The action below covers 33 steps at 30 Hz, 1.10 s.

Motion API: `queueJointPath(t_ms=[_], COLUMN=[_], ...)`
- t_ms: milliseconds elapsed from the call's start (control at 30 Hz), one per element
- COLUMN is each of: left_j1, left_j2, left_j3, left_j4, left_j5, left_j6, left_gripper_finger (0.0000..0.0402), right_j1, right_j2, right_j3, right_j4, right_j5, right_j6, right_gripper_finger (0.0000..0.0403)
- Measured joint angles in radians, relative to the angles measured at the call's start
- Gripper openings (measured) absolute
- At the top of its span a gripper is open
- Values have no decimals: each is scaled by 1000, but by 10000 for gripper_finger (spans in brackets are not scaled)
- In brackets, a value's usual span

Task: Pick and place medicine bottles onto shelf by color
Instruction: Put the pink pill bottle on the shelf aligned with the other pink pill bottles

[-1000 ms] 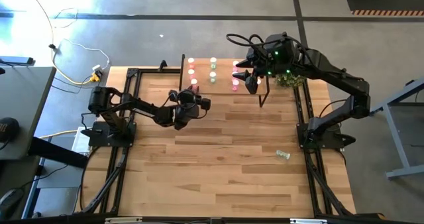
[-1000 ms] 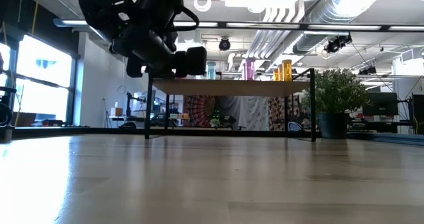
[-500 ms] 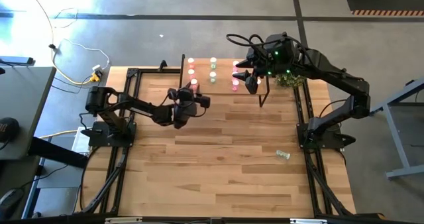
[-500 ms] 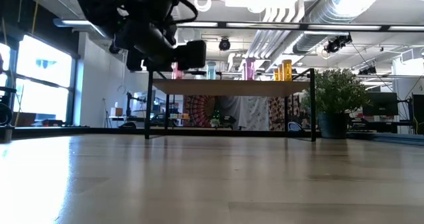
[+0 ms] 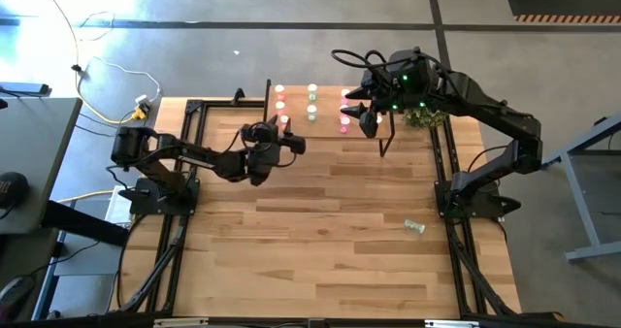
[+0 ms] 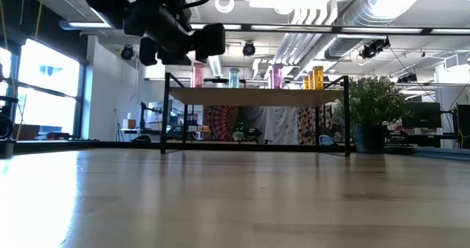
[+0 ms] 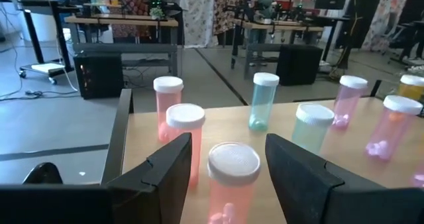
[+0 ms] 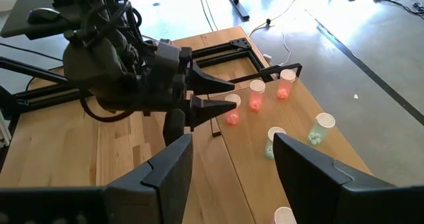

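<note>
- Where the plank desk (image 5: 320, 231) ends, open workshop floor and benches.
- Left hand (image 7: 225, 168) open, holding nothing; red, white-capped bottle (image 7: 232, 184) stands between its fingers on shelf (image 7: 142, 141).
- Right hand (image 8: 232, 158) open, empty.

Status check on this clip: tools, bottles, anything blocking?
Left tool open around a red bottle on the shelf. Right tool open, empty, over the shelf's right end. One bottle on the table. Nothing blocking.

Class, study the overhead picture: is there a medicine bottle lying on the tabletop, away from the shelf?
Yes: a green medicine bottle lies on the bare table near the right arm's base, far from the shelf.
</note>
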Motion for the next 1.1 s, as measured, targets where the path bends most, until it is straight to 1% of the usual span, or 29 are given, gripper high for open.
queueJointPath(t_ms=[233,400,467,533,600,667,767,900,967,1100], left_j1=[0,0,-5,-11,-22,-39,-80,-162,-194,-203], left_j2=[-35,-86,-127,-170,-201,-220,-241,-238,-212,-137], left_j3=[0,0,0,1,2,2,1,1,2,1], left_j4=[-1,1,0,5,-25,-61,-104,-151,-151,-148], left_j5=[3,4,34,92,122,121,88,86,85,84], left_j6=[10,83,108,116,124,124,120,115,100,5], left_gripper_finger=[184,184,184,184,184,184,184,184,184,184], right_j1=[0,0,0,0,0,0,0,0,0,0], right_j2=[0,0,0,0,0,0,0,0,0,0], right_j3=[0,0,0,0,0,0,0,0,0,0], right_j4=[0,0,0,0,0,0,1,4,4,3], right_j5=[0,0,0,0,0,0,0,0,0,0], right_j6=[0,0,0,0,0,0,0,0,0,0], right_gripper_finger=[201,201,201,201,201,201,201,201,201,201])
